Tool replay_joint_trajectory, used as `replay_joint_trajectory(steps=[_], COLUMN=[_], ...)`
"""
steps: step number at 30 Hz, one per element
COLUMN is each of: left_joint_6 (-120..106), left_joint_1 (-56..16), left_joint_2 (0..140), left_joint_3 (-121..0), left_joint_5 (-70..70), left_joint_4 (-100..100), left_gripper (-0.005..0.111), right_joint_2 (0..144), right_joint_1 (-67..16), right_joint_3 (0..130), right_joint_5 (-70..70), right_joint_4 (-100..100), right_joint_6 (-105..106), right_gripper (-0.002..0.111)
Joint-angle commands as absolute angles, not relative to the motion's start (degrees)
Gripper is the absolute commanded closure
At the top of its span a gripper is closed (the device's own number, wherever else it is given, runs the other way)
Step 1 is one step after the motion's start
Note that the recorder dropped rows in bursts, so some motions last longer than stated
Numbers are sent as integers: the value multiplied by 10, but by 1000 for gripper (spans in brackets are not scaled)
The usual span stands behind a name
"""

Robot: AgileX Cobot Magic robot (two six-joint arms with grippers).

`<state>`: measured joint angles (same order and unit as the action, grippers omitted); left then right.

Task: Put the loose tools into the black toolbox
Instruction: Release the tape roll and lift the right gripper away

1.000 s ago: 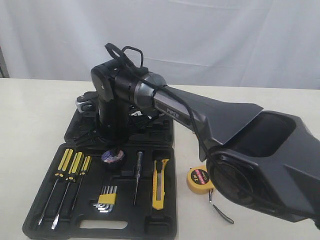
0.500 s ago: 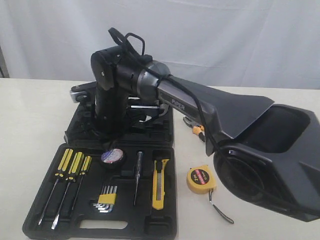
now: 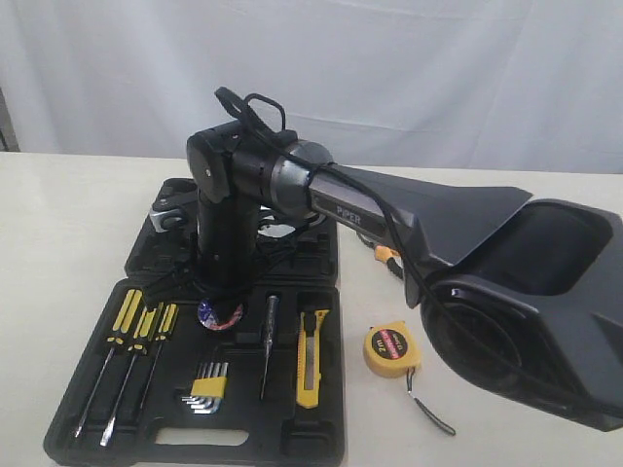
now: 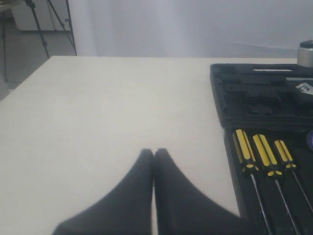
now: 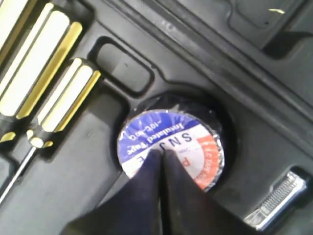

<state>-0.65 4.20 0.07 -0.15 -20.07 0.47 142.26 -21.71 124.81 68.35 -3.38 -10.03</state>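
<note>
The black toolbox (image 3: 326, 433) lies open on the table. The dark tape roll (image 3: 219, 314) with its white-blue label sits in a round recess (image 5: 168, 142). My right gripper (image 3: 222, 290) points straight down on it, shut, its tips (image 5: 161, 154) on the label with nothing between them. The yellow-black utility knife (image 3: 311, 355) lies in a recess. The yellow tape measure (image 3: 389, 350) rests on the table right of the box. An orange bit of the pliers (image 3: 387, 257) shows behind the arm. My left gripper (image 4: 153, 152) is shut over bare table beside the toolbox (image 4: 230, 98).
Three yellow-black screwdrivers (image 3: 136, 326) (image 4: 259, 152), hex keys (image 3: 206, 381) and a thin dark tester (image 3: 269, 336) fill other recesses. A metal clip (image 5: 276, 198) shows near the tape roll. The right arm's bulky body (image 3: 526, 311) hangs over the table's right side.
The right gripper rose half a second ago and has come back down onto the tape roll. The roll sits slightly nearer the front. The pliers' orange handle came into view.
</note>
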Motion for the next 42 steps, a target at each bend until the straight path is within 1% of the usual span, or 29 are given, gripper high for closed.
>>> replay_joint_trajectory(steps=[1,12,19,27,35,42], left_joint_6=[-4,-4,-4,-4,-4,-4], left_joint_1=[39,39,39,39,39,39], left_joint_2=[0,0,0,0,0,0], left_joint_3=[0,0,0,0,0,0], left_joint_5=[-196,-196,-196,-196,-196,-196], left_joint_4=[0,0,0,0,0,0], left_gripper=[107,107,107,107,107,107], right_joint_2=[1424,1397,1396,1426,1434,1422], right_joint_1=[-215,-215,-215,-215,-215,-215], right_joint_3=[1238,1238,1238,1238,1238,1238], right_joint_5=[700,700,660,639,643,642], right_joint_4=[-29,-23,-17,15,0,-51], right_joint_6=[-91,-91,-92,-96,-89,-66], right_gripper=[109,109,109,109,109,109])
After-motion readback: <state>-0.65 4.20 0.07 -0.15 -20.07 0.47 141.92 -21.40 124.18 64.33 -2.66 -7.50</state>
